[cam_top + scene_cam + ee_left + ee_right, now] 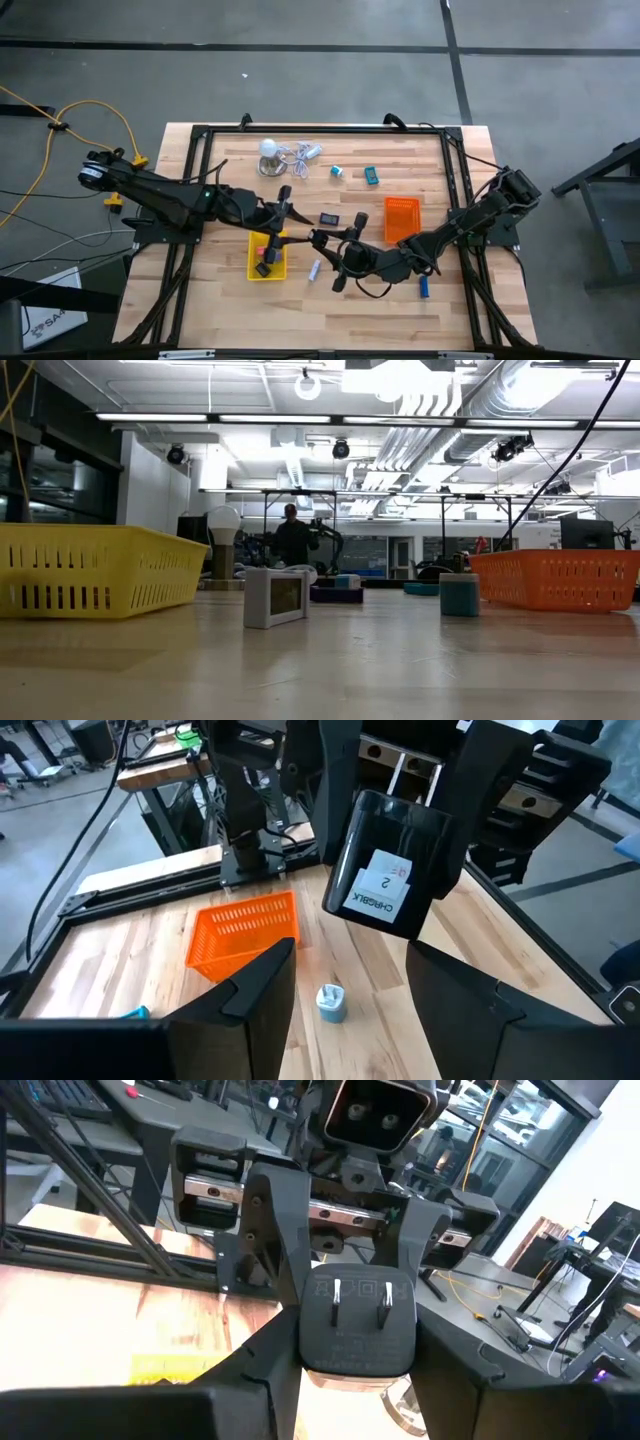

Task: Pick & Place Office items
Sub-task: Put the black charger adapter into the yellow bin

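A black charger block [358, 1330] hangs above the table between the yellow tray [266, 255] and the orange tray [401, 218]. My right gripper [357, 1320] is shut on it. The block's two-pronged face points at the right wrist camera. Its white-labelled face [383, 885] points at my left gripper [352, 955]. That gripper faces the right one over the middle of the table [303, 232], fingers apart, tips just short of the block's labelled end. Small office items lie on the wood: a black one [328, 218], a teal one [371, 176] and a blue one [424, 287]. My right gripper pinches the block's two opposite sides [310, 1342] between its two fingers. The fingers come about level from the table's right side. The block is lifted clear of the table.
A white dome-shaped object [270, 150] with a pale cord [300, 152] lies at the far left. The yellow tray holds a red item and a black item. A white item [314, 270] lies beside it. The black frame rails [320, 130] border the table. A person stands far off in the room [292, 538].
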Controlling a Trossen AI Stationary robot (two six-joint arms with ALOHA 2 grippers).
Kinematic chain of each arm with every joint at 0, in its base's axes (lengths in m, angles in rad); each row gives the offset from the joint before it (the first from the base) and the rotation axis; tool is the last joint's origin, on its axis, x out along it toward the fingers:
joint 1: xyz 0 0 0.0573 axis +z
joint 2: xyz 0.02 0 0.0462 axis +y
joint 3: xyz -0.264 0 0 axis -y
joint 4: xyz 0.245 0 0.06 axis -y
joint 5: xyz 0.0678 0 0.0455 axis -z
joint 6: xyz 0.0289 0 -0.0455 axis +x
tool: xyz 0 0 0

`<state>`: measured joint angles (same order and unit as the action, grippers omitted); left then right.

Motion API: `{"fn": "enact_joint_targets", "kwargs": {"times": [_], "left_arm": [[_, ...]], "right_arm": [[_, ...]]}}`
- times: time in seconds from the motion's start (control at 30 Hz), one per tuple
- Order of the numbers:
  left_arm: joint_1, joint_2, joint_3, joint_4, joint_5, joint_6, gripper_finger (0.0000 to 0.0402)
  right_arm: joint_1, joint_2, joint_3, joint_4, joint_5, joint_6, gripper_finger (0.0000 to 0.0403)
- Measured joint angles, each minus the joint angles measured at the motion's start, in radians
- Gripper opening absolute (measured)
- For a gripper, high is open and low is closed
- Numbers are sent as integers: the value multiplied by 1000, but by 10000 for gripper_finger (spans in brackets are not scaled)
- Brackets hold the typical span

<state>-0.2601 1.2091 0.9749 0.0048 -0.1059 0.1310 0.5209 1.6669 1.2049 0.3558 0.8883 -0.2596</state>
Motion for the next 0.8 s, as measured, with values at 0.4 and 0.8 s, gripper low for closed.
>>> {"fn": "enact_joint_targets", "kwargs": {"times": [0.4,0.8], "left_arm": [[-27,0,0,13,3,20,184],[-27,0,0,31,3,21,184]], "right_arm": [[-14,1,0,17,-47,1,140],[-60,1,0,31,-177,24,140]]}}
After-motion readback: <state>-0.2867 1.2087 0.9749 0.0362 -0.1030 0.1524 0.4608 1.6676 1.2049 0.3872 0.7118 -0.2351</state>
